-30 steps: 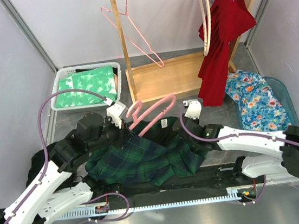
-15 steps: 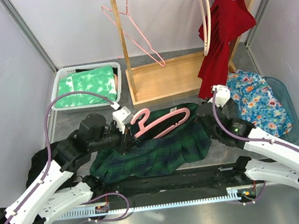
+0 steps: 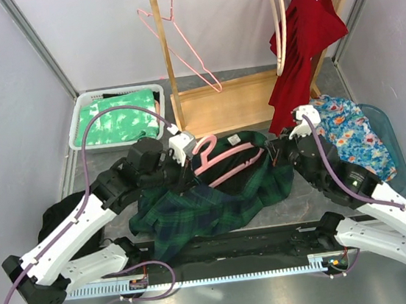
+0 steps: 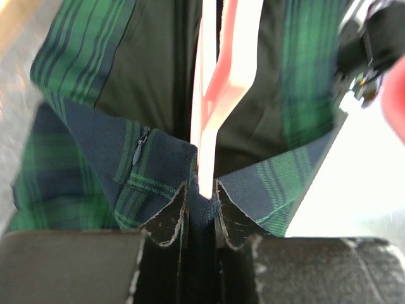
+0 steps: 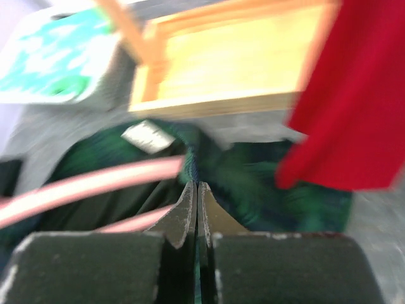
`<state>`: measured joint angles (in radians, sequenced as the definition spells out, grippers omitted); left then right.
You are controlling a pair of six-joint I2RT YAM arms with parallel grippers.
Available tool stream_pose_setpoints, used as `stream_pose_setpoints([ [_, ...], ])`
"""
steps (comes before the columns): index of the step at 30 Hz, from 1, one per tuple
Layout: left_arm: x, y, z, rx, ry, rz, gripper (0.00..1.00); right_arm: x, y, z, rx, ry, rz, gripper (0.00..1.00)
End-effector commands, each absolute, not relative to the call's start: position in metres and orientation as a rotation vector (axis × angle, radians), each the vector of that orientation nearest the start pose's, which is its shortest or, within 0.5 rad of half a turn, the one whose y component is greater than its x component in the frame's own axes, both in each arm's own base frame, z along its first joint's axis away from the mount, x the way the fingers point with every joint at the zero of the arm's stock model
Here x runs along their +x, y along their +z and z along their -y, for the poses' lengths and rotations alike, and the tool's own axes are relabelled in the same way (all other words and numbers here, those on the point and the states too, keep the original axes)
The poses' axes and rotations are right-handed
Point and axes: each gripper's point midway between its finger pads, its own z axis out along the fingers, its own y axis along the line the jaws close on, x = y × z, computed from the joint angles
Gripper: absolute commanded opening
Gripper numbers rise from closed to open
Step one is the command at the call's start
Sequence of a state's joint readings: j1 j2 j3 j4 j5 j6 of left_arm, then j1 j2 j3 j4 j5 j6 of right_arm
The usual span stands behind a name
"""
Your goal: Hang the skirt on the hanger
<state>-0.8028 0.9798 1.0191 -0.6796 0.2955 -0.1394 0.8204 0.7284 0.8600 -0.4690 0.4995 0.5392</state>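
The green and navy plaid skirt (image 3: pixel 216 195) hangs stretched between both grippers above the table, its waist held open. A pink plastic hanger (image 3: pixel 226 156) sits inside the waist opening, its hook pointing up at the left. My left gripper (image 3: pixel 181 171) is shut on the skirt's waistband together with the hanger's end, which shows in the left wrist view (image 4: pixel 201 190). My right gripper (image 3: pixel 282 148) is shut on the skirt's opposite waist edge; in the right wrist view (image 5: pixel 197 190) the hanger (image 5: pixel 95 183) runs off to the left.
A wooden clothes rack (image 3: pixel 237 99) stands behind, with a thin pink wire hanger (image 3: pixel 182 43) and a red garment (image 3: pixel 302 51) hung on it. A white basket (image 3: pixel 81 122) of green cloth is at back left. A blue tub (image 3: pixel 391 144) of floral cloth is at right.
My right arm has lifted and moved away from me, pulling the skirt's waist wider. The hanger is still sitting inside the waist opening.
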Motion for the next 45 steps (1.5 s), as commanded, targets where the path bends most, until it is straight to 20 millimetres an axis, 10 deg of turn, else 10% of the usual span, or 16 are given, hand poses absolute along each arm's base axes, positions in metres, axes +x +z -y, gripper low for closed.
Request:
stream_pose_setpoints([
  [1, 0.182, 0.298, 0.276, 0.815, -0.930, -1.859, 0.02, 0.207, 0.333, -0.198, -0.227, 0.754, -1.716, 0.00],
  [12, 0.204, 0.304, 0.306, 0.847, -0.937, -1.781, 0.02, 0.140, 0.361, -0.235, -0.572, 1.119, -1.549, 0.00],
  [18, 0.199, 0.307, 0.294, 0.888, -0.882, -1.748, 0.02, 0.172, 0.294, -0.208, -0.438, 0.848, -1.816, 0.00],
  [26, 0.193, 0.328, 0.266, 0.865, -0.796, -1.672, 0.02, 0.168, 0.273, -0.198, -0.459, 0.780, -1.906, 0.00],
  [28, 0.187, 0.325, 0.269, 0.909, -0.816, -1.661, 0.02, 0.159, 0.284, -0.205, -0.534, 0.833, -1.866, 0.07],
  [31, 0.168, 0.319, 0.275, 1.031, -0.893, -1.641, 0.02, 0.153, 0.315, -0.207, -0.589, 0.863, -1.767, 0.53],
  [34, 0.153, 0.318, 0.276, 1.126, -0.935, -1.623, 0.02, 0.145, 0.355, -0.209, -0.664, 0.895, -1.617, 0.66],
  [40, 0.124, 0.322, 0.278, 1.287, -1.044, -1.524, 0.02, 0.116, 0.396, -0.239, -0.959, 1.026, -1.377, 0.71],
  [45, 0.110, 0.320, 0.281, 1.382, -1.109, -1.478, 0.02, 0.118, 0.364, -0.275, -1.198, 1.104, -1.427, 0.64],
])
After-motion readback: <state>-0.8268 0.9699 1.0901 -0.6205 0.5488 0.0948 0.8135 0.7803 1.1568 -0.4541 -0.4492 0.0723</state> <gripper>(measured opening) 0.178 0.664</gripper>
